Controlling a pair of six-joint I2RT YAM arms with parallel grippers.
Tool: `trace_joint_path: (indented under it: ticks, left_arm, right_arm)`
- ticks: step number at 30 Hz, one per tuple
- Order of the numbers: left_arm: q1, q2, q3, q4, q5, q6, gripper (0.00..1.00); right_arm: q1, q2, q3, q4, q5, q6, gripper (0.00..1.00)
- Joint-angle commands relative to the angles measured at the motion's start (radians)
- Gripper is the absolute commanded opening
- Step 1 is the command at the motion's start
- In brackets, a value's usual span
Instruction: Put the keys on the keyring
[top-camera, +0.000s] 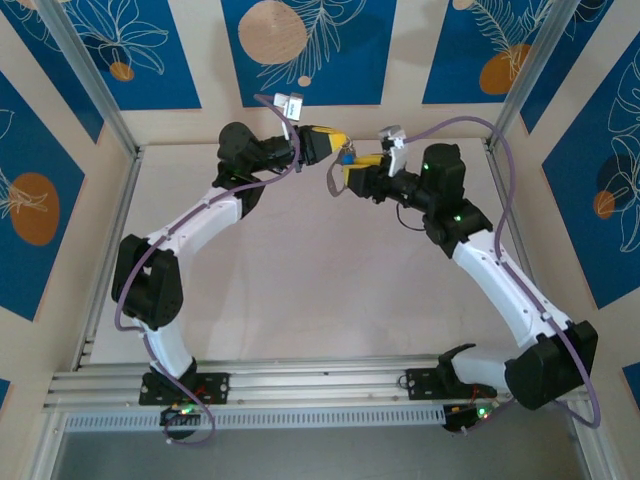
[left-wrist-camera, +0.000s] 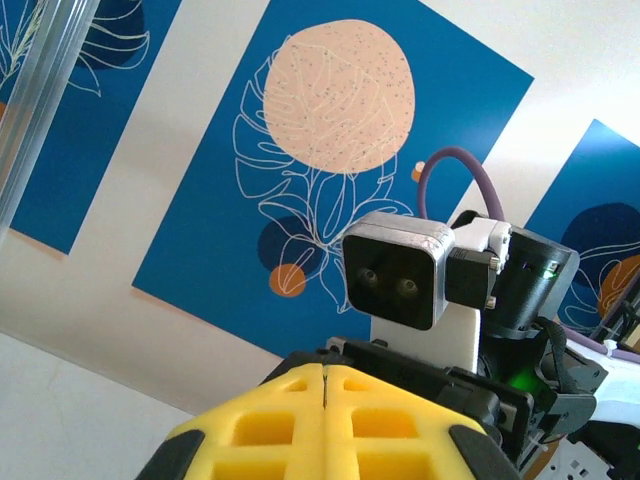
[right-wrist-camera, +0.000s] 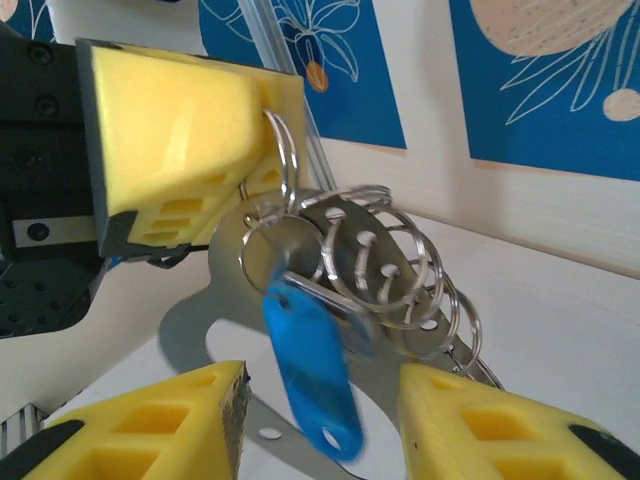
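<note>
The keyring (right-wrist-camera: 200, 300) is a flat grey metal loop with several wire rings (right-wrist-camera: 400, 270) threaded through its holes. It hangs in the air at the back of the table. My left gripper (top-camera: 328, 142) (left-wrist-camera: 325, 385) is shut, and in the right wrist view its yellow fingers (right-wrist-camera: 170, 130) pinch one wire ring at the top. The key (right-wrist-camera: 305, 370) (top-camera: 346, 153) has a blue head and dangles from a ring, blurred. My right gripper (right-wrist-camera: 322, 392) (top-camera: 352, 170) is open, with one finger on each side of the blue head and neither touching it.
The two grippers face each other closely above the far middle of the white table (top-camera: 300, 280). The right arm's wrist camera (left-wrist-camera: 400, 275) sits just beyond my left fingers. Blue patterned walls and aluminium posts (top-camera: 90, 90) enclose the table.
</note>
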Motion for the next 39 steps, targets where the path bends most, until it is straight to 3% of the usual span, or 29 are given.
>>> trace_joint_path:
  ticks: [1,7,16,29,39]
  left_arm:
    - [-0.008,0.006,0.017,0.014,0.031,0.032,0.00]
    - [-0.008,-0.007,0.031,-0.049,0.058,0.103,0.00]
    - [-0.020,-0.052,0.067,-0.274,0.076,0.318,0.00]
    - [-0.046,-0.049,0.098,-0.280,0.072,0.329,0.00]
    - [-0.059,-0.043,0.117,-0.289,0.062,0.333,0.00]
  right_arm:
    - [-0.047,-0.074,-0.050,0.027,-0.043,0.030,0.44]
    - [-0.112,-0.141,-0.090,0.075,-0.072,0.105,0.44]
    - [-0.140,-0.061,-0.022,0.190,-0.216,0.210,0.47]
    - [-0.185,0.041,-0.025,0.370,-0.381,0.344,0.49]
    - [-0.182,0.066,-0.032,0.407,-0.404,0.371,0.42]
